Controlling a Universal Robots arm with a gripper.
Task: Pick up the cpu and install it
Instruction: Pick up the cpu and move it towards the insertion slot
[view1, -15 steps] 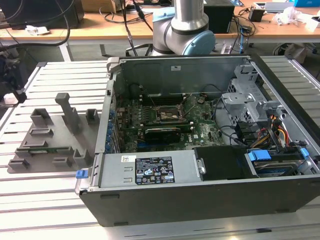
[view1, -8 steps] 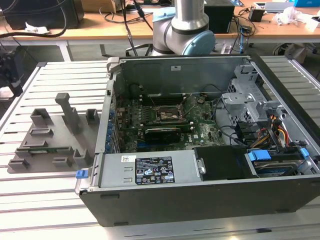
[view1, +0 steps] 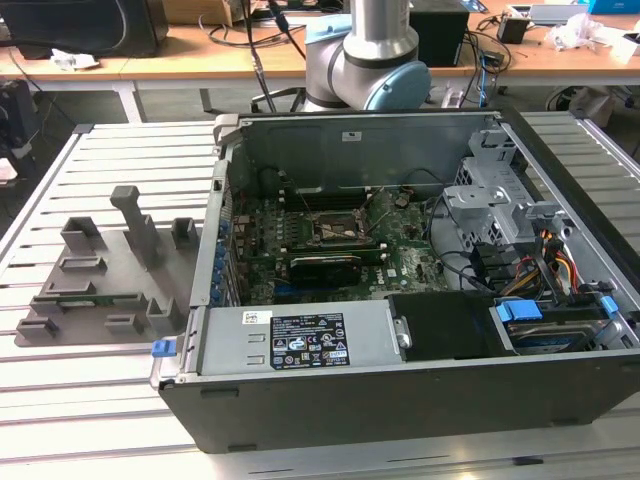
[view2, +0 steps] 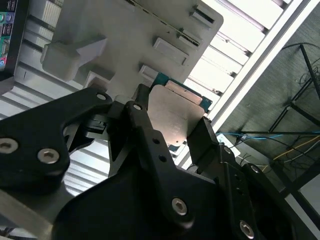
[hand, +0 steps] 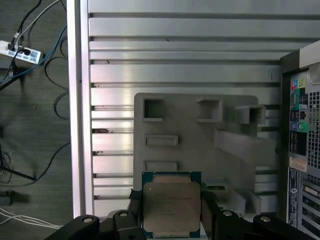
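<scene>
Black gripper (hand: 171, 212) pinches the flat, square, matte-silver cpu (hand: 171, 204)

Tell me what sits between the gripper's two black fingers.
The cpu, a flat square chip with silvery metal top and green rim, sits clamped between the black fingers of the gripper, in both wrist views.

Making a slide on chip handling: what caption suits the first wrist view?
Gripper clasping the cpu, with the grey holder tray behind it.
</scene>
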